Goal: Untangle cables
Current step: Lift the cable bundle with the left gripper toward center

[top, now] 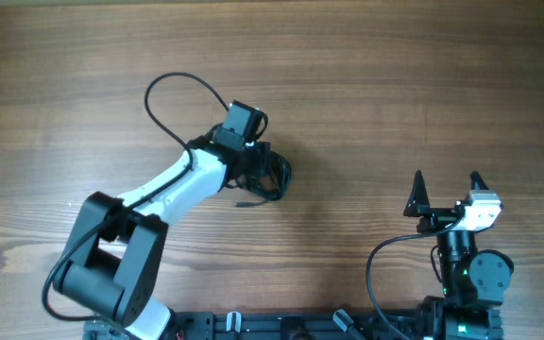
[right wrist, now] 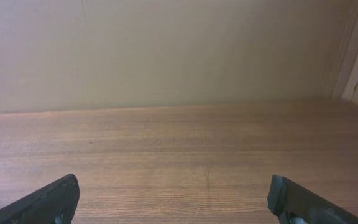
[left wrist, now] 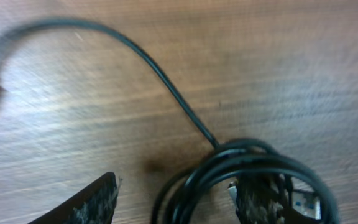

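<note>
The cables (top: 281, 176) are a small bunch of thin black cords on the wooden table near its middle. In the left wrist view the cables (left wrist: 247, 155) form a coil, with one strand running up and left to a dark end at the left edge. A metallic plug (left wrist: 303, 202) shows inside the coil. My left gripper (top: 263, 176) is down on the bunch. It is open (left wrist: 179, 202), with coil strands between its fingers and around the right finger. My right gripper (top: 448, 183) is open and empty, far right of the cables; it also shows in the right wrist view (right wrist: 173, 199).
The left arm's own thicker black wire (top: 173, 80) loops over the table behind the arm. The right arm's wire (top: 376, 260) curves near the front edge. A pale wall (right wrist: 166, 50) stands beyond the table's far edge.
</note>
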Controlling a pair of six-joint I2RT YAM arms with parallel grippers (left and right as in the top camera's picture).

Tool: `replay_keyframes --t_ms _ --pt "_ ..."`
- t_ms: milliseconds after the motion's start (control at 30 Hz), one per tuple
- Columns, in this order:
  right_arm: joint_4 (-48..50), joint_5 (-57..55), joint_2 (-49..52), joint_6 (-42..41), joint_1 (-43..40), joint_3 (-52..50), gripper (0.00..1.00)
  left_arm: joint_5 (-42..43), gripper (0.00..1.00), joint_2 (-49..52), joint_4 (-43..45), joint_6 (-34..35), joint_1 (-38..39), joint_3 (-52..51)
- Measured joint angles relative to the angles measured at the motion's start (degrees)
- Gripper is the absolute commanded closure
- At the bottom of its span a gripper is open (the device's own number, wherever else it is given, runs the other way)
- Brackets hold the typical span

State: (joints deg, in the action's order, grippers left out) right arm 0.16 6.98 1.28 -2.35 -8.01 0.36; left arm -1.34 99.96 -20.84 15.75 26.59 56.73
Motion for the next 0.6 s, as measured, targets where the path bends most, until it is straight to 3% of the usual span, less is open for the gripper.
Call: replay_keyframes --t_ms 133,267,433,600 --pt "0.00 0.00 0.00 0.00 0.00 0.00 0.00 3.78 0.47 -1.57 -5.68 1.42 -2.62 1.14" --pt "0.00 0.00 0.00 0.00 0.00 0.00 0.00 6.88 0.51 0.94 -4.37 2.19 -2.67 1.14" --pt "0.00 0.00 0.00 0.00 0.00 0.00 0.00 10.40 0.96 5.09 -2.86 2.54 -2.67 1.51" --pt "0.00 0.00 0.00 0.02 0.00 0.00 0.00 10.67 0.96 5.25 -4.79 3.10 -2.89 2.03"
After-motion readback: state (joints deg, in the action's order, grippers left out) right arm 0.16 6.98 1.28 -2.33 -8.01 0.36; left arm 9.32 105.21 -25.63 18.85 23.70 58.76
